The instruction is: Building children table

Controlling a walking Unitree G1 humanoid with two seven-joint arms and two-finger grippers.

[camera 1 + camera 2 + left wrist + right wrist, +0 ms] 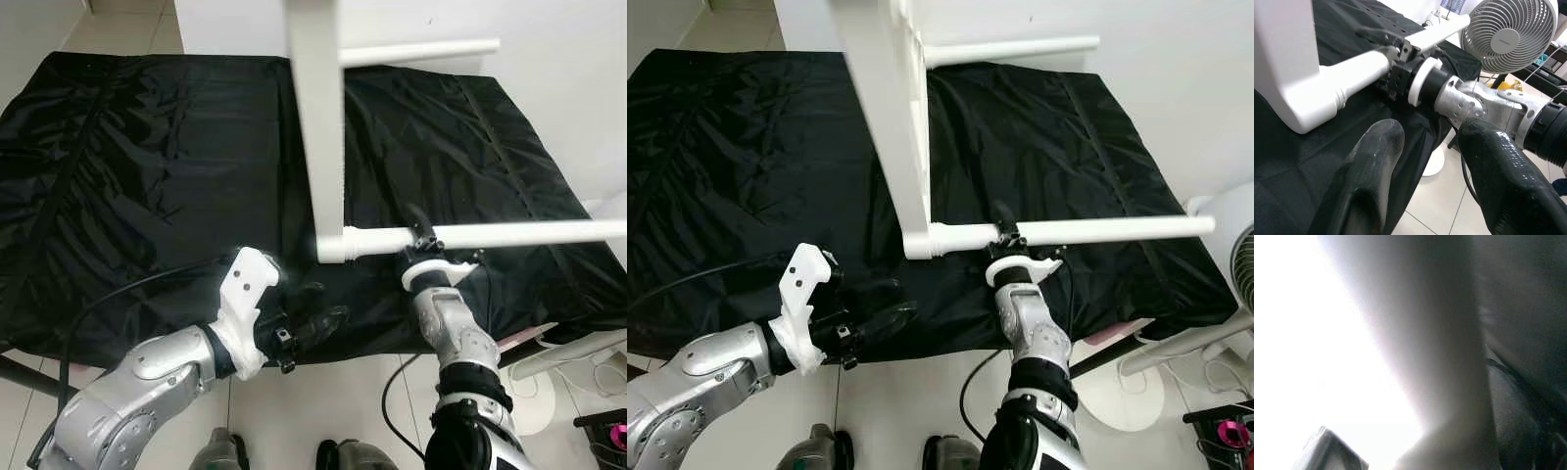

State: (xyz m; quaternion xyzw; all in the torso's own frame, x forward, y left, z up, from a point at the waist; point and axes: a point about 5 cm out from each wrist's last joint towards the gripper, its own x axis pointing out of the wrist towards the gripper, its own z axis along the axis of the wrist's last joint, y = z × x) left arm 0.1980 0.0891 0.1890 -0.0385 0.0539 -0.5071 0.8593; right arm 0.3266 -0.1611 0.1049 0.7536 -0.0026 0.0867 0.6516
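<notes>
- The white table top point(315, 117) is standing on edge on the bench point(147, 176), which is draped in a black cloth, and it is rising out of the head views' top
- A white round leg point(490, 235) is sticking out sideways from the panel's lower corner toward the robot's right, with a ribbed collar point(338, 245) at the joint; a second leg point(416, 51) is projecting the same way higher up
- The right gripper point(423, 240) is sitting on the lower leg just beside the collar, its black fingers clenched around the tube; the left wrist view is showing this grasp close to the joint
- The left gripper point(318, 323) is hovering over the cloth near the bench's front edge, below the panel's corner, its two fingers point(1374, 161) spread apart and holding nothing
- Judging by looks, the painted leg is stiff, light and smooth, so it is likely slipping under a twist unless gripped firmly; taking hold near the collar is keeping the leverage short
- The panel is looking heavier and tippy while balancing on edge, so the free left gripper is probably best bracing its lower corner
- A white fan point(1508, 34) is standing on the floor off the bench's right end
</notes>
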